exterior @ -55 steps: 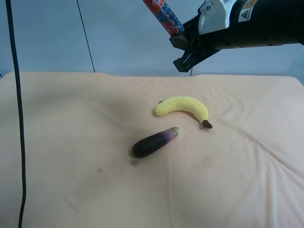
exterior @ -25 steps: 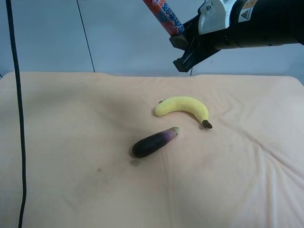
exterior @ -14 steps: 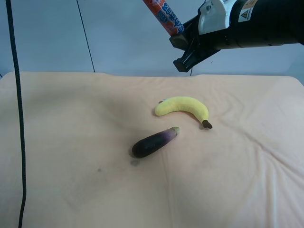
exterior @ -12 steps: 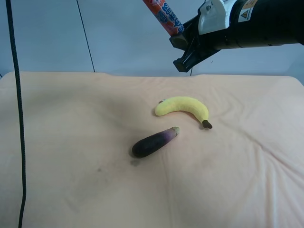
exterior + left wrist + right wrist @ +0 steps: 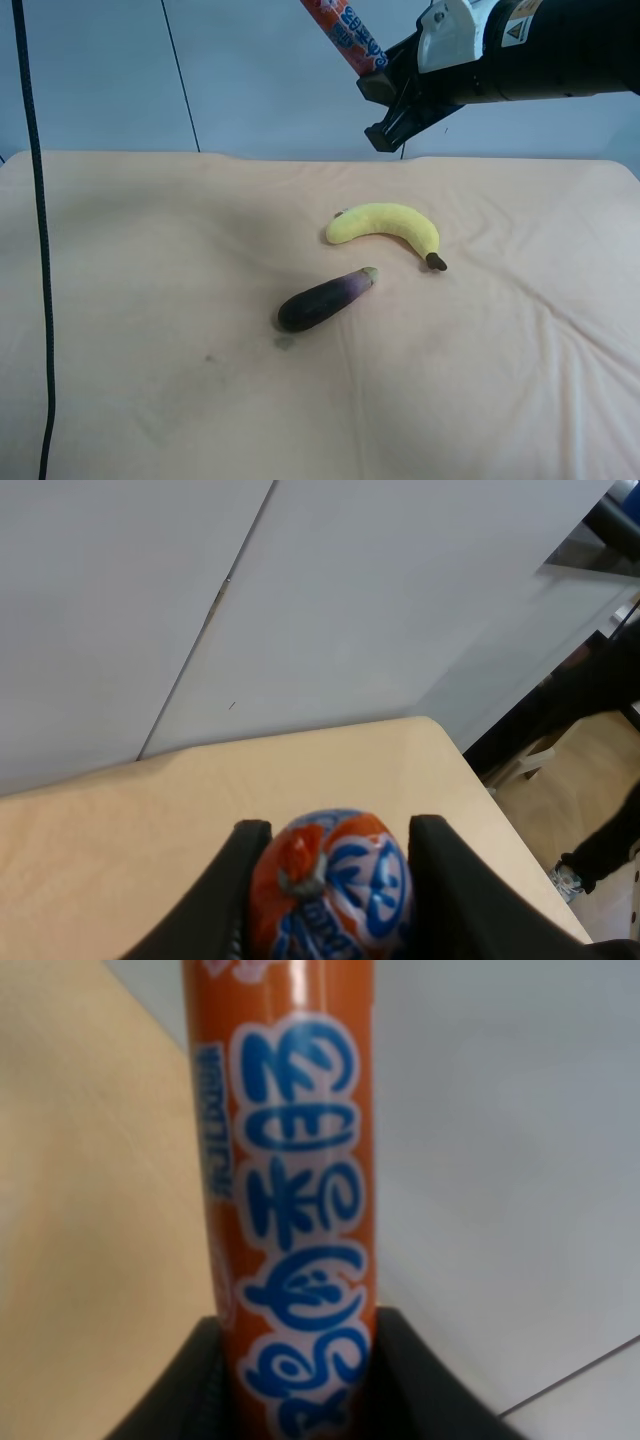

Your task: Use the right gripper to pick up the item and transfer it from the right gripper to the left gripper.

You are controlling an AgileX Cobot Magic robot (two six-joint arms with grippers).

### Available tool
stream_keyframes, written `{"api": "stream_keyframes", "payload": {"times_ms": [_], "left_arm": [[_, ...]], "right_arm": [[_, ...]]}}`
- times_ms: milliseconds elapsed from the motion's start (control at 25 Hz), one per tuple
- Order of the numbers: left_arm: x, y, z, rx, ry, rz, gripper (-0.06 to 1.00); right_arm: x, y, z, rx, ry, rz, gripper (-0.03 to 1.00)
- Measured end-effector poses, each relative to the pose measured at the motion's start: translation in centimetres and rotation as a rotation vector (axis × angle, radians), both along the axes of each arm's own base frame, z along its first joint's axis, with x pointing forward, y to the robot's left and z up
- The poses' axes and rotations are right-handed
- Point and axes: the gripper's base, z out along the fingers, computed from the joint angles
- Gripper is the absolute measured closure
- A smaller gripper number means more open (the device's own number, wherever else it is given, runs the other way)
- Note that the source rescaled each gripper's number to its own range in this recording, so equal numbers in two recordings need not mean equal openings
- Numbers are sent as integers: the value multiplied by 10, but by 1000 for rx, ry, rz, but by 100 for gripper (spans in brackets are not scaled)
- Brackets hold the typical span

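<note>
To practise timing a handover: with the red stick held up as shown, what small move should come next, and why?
Probably open the right gripper to let go, as the left gripper is already closed on the end of the item. The left wrist view shows its fingers flanking that crimped end closely, while the right gripper grips the item aloft.

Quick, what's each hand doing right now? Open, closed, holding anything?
Right hand: closed on the red wrapped stick.
Left hand: closed on the stick's end.
</note>
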Motion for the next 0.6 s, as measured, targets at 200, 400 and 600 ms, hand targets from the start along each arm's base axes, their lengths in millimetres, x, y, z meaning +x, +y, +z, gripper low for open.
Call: {"api": "stream_keyframes", "payload": {"times_ms": [200, 400, 600], "left_arm": [[0, 0, 0, 2, 3, -2, 91], [-1, 0, -2, 9, 16, -10, 91], [-2, -2, -5, 27, 47, -28, 91]], "right_arm": [[0, 0, 0, -1, 1, 0, 96], [0, 0, -1, -4, 7, 0, 96], [-1, 0, -2, -14, 21, 1, 97]]}}
